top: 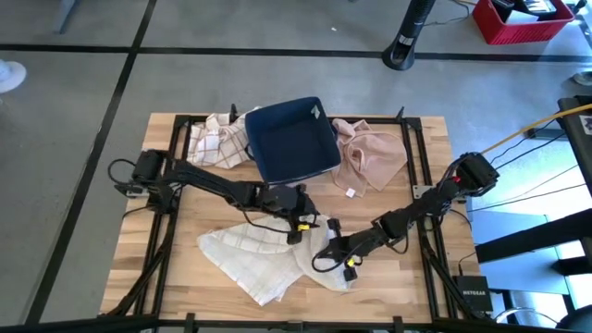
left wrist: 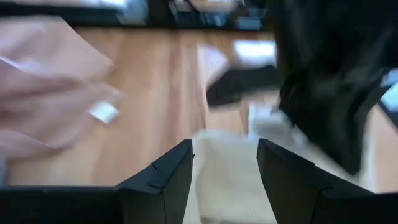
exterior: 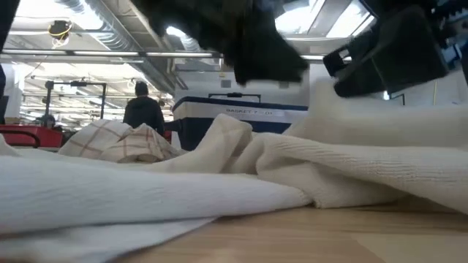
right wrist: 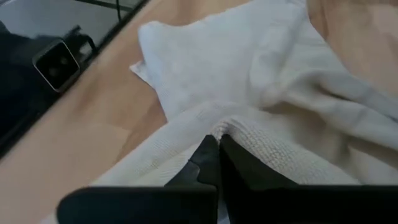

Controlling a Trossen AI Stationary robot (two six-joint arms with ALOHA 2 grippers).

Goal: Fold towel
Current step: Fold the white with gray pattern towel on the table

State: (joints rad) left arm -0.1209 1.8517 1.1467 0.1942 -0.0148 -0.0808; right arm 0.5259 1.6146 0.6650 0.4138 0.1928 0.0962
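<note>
The soft, limp white towel is bunching as the right pincer is pinching its edge while the left pincer is hovering spread apart over its far edge.

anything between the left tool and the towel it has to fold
Nothing visible. The left tool hangs open right over the white towel, with cloth showing between its fingers. The right tool is shut on the same towel close beside it.
</note>
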